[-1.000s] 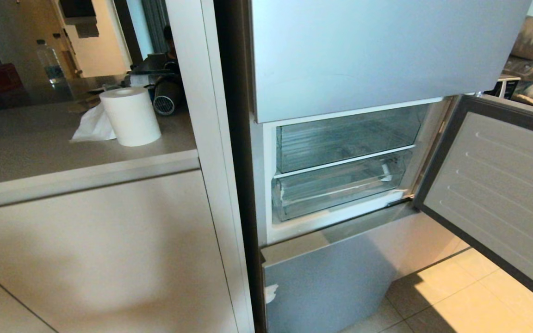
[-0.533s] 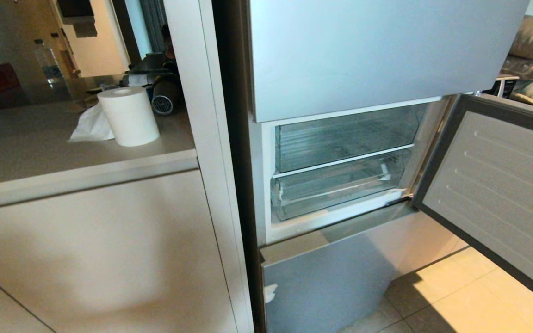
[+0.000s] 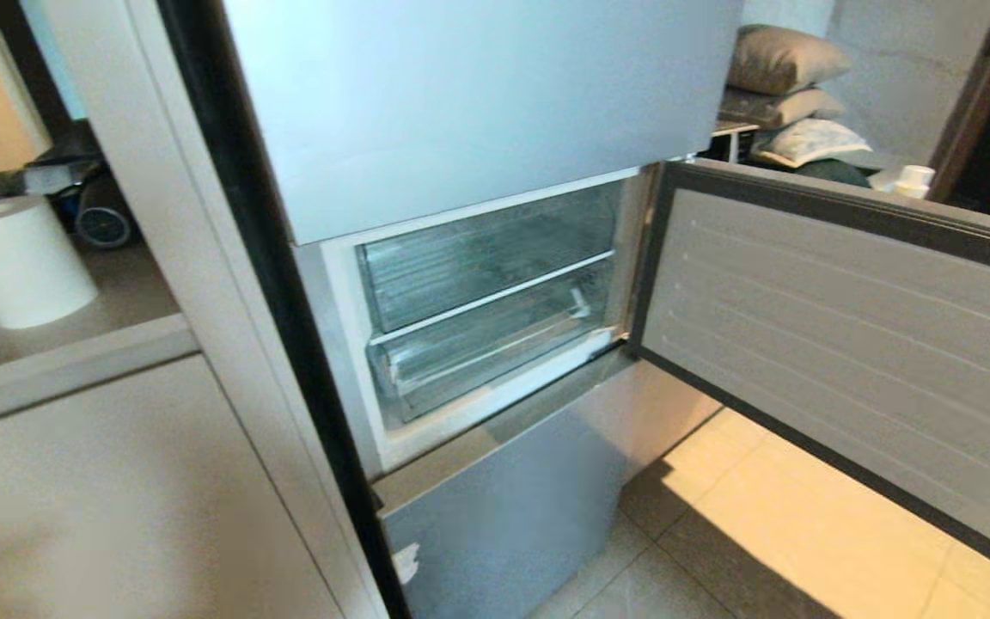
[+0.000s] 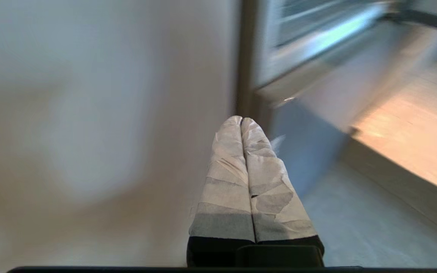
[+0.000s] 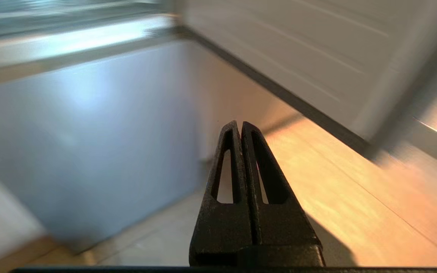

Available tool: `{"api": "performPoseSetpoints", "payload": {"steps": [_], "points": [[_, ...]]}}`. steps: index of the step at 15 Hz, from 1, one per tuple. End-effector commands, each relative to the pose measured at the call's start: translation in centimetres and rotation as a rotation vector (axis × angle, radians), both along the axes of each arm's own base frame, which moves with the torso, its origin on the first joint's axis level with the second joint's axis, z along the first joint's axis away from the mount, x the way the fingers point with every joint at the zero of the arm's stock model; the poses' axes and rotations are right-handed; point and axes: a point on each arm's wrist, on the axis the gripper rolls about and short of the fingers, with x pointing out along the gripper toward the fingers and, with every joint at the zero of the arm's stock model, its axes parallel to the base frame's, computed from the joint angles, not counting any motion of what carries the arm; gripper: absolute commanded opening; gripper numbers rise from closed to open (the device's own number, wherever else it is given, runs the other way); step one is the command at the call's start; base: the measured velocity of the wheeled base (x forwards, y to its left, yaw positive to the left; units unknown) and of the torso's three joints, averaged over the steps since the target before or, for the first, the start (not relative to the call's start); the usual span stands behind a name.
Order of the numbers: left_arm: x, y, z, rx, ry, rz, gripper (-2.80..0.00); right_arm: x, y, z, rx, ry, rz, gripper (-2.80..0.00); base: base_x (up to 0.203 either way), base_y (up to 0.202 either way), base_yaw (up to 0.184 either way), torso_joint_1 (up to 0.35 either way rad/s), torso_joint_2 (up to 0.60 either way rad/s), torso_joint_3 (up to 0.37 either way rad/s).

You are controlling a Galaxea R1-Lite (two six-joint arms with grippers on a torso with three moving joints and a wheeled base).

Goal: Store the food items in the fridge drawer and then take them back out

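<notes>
two clear bins sit stacked in the fridge (image 3: 461, 112), the fridge drawer (image 3: 495, 352) at about 6 o'clock of the upper one, pushed in. middle door (image 3: 839, 344) swung open for access. left gripper (image 4: 241, 120) and right gripper (image 5: 240, 125) both clenched on nothing, parked low. no food items visible.

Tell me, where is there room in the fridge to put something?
Both clear bins in the open middle part look bare: the upper bin under the top door panel, and the fridge drawer below the white rail. The open door swings right, leaving the front free. No food items show.
</notes>
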Motion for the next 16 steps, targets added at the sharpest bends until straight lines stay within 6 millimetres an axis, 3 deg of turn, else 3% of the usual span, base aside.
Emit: {"api": "performPoseSetpoints", "payload": {"steps": [1,7,13,16], "points": [[0.0,0.0,0.0,0.0,0.001,0.0,-2.8,0.0,0.0,0.01,0.001,0.0,-0.001,-2.8,-0.002,0.009,-0.201,0.002,0.01,0.002],[0.0,0.0,0.0,0.0,0.001,0.0,-2.8,0.0,0.0,0.01,0.003,0.0,-0.001,-2.8,0.001,0.003,-0.054,0.001,0.0,0.001],[0.0,0.0,0.0,0.0,0.001,0.001,-2.8,0.0,0.0,0.01,0.003,0.0,-0.001,-2.8,-0.166,0.001,0.004,0.005,0.0,0.003],[0.0,0.0,0.0,0.0,0.001,0.0,-2.8,0.0,0.0,0.02,0.003,-0.002,-0.001,-2.8,-0.025,0.0,-0.001,-0.003,0.0,0.001]]}}
